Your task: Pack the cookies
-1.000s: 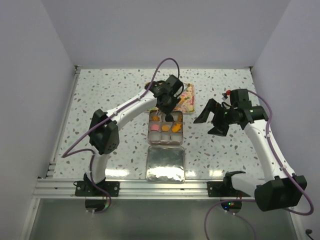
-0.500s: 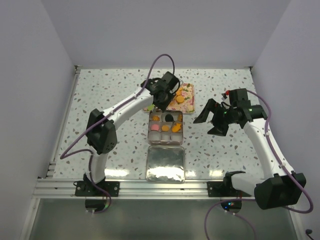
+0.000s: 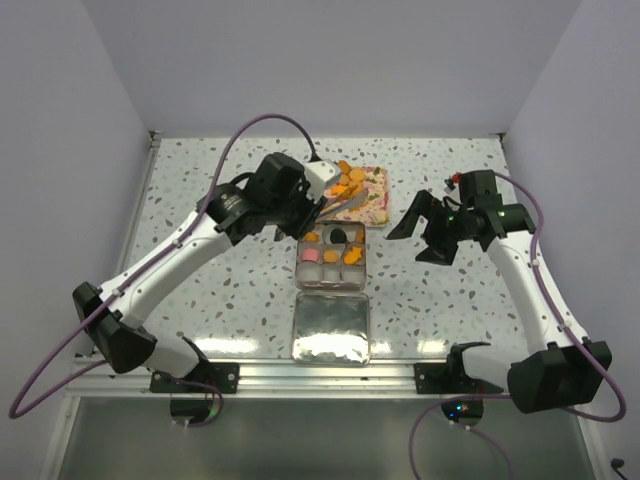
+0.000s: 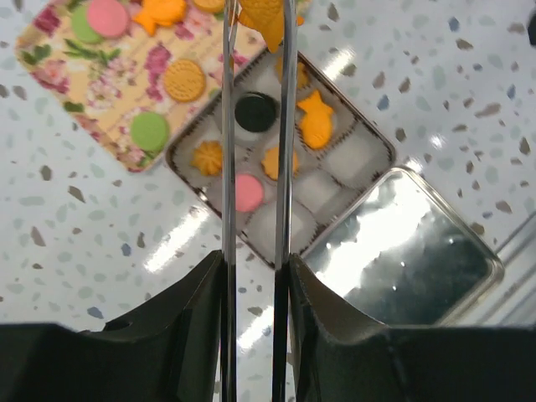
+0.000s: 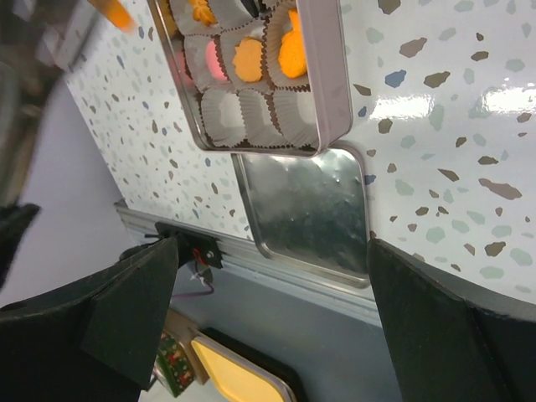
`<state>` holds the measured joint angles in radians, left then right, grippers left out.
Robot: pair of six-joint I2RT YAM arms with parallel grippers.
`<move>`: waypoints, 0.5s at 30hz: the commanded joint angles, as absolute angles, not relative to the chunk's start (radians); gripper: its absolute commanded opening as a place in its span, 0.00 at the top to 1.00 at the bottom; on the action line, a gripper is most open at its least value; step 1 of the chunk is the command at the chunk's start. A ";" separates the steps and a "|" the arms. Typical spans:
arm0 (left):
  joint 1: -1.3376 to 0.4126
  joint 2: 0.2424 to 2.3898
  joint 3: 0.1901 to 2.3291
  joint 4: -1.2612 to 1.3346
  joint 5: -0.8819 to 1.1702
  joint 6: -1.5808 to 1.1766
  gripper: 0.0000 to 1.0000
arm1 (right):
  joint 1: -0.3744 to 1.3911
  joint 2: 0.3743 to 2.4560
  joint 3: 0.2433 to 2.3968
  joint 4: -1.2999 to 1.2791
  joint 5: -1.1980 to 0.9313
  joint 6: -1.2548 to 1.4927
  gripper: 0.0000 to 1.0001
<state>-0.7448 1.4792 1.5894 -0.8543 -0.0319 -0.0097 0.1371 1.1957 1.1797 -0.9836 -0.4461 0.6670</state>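
Note:
My left gripper (image 4: 255,280) is shut on a pair of long metal tongs (image 4: 286,126). The tongs' tips pinch an orange fish-shaped cookie (image 4: 264,18) above the floral tray, just beyond the compartment tin (image 4: 383,144). The tin holds a black cookie (image 4: 255,111), a pink one (image 4: 247,192) and several orange ones. More cookies, pink (image 4: 107,15), green (image 4: 149,131) and orange (image 4: 183,79), lie on the floral tray (image 4: 50,52). From above, the left gripper (image 3: 316,205) sits left of the tray (image 3: 374,207). My right gripper (image 3: 425,236) hangs open and empty, right of the tin (image 3: 333,283).
The tin's shiny lid (image 3: 331,327) lies flat just in front of the tin, near the table's front rail (image 3: 300,372). In the right wrist view the lid (image 5: 306,209) and tin (image 5: 322,75) lie beyond the wide-apart fingers (image 5: 126,310).
My left arm has pulled back from over the tin toward the left, with its elbow swinging out left. The tongs now carry an orange cookie. The right arm has barely moved.

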 commanded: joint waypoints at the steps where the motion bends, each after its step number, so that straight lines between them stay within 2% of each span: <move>1: -0.775 1.424 1.471 -0.862 0.090 0.011 0.69 | 0.132 1.180 1.189 -0.957 -0.442 0.670 0.01; 8: -0.799 1.322 1.316 -0.856 0.158 -0.040 0.69 | 0.133 1.143 1.128 -0.940 -0.445 0.698 0.01; 15: -0.818 1.308 1.212 -0.812 0.232 -0.071 0.68 | 0.133 1.121 1.115 -0.939 -0.440 0.712 0.01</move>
<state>-0.8062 1.3441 1.2312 -0.8753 0.1696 -0.0433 0.1371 1.1488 1.1191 -0.9691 -0.4416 0.6991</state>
